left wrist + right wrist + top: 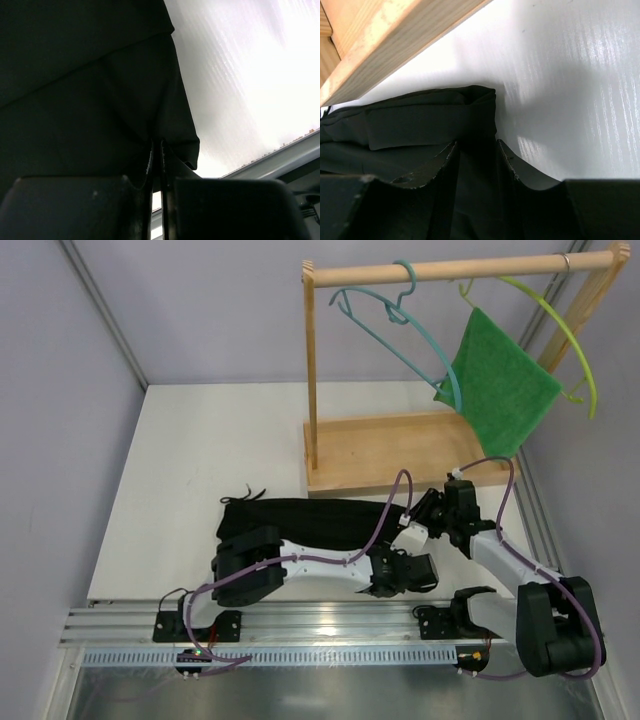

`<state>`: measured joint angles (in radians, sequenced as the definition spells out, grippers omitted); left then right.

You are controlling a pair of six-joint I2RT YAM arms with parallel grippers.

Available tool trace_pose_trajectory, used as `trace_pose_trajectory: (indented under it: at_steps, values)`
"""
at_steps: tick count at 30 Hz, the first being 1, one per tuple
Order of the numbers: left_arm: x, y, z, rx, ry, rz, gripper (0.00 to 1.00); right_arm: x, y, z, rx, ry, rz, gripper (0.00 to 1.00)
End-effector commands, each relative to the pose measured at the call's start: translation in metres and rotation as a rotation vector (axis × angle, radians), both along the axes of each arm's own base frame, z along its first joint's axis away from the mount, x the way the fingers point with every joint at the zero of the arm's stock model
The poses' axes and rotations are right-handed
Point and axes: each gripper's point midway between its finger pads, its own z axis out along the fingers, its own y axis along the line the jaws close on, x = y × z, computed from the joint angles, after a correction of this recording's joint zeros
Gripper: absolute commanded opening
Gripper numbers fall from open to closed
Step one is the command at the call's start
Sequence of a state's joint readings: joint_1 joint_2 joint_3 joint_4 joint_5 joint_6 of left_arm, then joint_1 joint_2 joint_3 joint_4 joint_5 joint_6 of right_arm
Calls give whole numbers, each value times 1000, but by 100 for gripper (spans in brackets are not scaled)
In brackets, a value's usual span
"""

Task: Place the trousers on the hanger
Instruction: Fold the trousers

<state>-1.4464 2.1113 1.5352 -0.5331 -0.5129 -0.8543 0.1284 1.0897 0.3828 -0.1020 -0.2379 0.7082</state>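
Two grippers work the right end of the trousers (pixel 300 518), which lie folded on the table (pixel 180 460), long axis left to right. Left gripper (pixel 156 142): pinched on the near edge. Right gripper (pixel 477 147): fingers apart, astride the fabric. Hanger (pixel 404 312): on the rail (pixel 450 270), above and beyond.

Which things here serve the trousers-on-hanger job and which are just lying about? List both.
For the job: black trousers; teal hanger; left hand, shut on the trousers; right hand, open astride them.
Just lying about: green cloth; yellow-green hanger; wooden rack that carries both hangers.
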Motion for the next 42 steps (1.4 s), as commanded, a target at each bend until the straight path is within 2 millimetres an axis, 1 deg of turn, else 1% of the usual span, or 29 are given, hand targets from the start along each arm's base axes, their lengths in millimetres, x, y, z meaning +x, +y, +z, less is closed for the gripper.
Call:
trace_pose_trajectory:
  at_steps: [1,3,5,8,9,13,14,17,23,27,28,29,31,32,33,34,36,37,38,40,41,42]
  values:
    - [-7,17,12,-21,11,35,0,6,0,-2,3,-37,0,38]
    - [-8,20,14,-37,20,41,0,6,0,-6,9,-31,-4,37]
    - [-10,24,16,-49,29,45,0,13,-2,-3,3,-58,-16,35]
    - [-18,25,16,-59,37,40,0,23,-8,1,-27,-80,-36,22]
    - [-19,25,16,-63,39,44,0,28,-8,5,-30,-93,-40,19]
    - [-25,28,13,-56,42,48,0,35,-7,7,-29,-92,-25,11]
    - [-25,28,13,-56,39,51,0,35,-7,5,-32,-87,-25,8]
    - [-27,32,12,-49,35,53,0,37,-11,2,-50,-90,-33,7]
    - [-36,36,18,-68,34,48,0,44,-26,-6,-143,-72,-42,6]
    - [-42,40,17,-63,31,51,0,47,-25,-12,-141,-53,-44,5]
    - [-41,41,16,-63,32,55,0,47,-25,-11,-137,-58,-43,6]
    - [-42,42,15,-57,34,57,0,47,-18,-9,-110,-68,-18,7]
    - [-42,43,12,-51,33,65,0,42,-11,-7,-78,-73,20,11]
    - [-41,42,11,-52,32,67,0,37,-6,-6,-53,-70,36,14]
    - [-41,42,11,-52,31,69,0,28,-6,-11,-48,-51,39,16]
    - [-40,41,11,-53,27,69,0,26,-6,-4,-45,-70,41,25]
    - [-38,38,11,-50,23,72,0,9,-9,-9,-44,-12,16,35]
    - [-38,37,10,-45,23,72,0,7,-9,-1,-38,-35,11,43]
    - [-38,36,10,-43,21,72,0,-1,-9,-3,-31,-6,5,46]
    - [-37,35,8,-38,22,74,0,-10,-4,-1,10,5,1,48]
    - [-37,34,8,-40,22,76,0,-12,-1,6,32,-16,6,48]
    - [-37,33,8,-43,22,76,0,-18,4,6,66,-9,16,48]
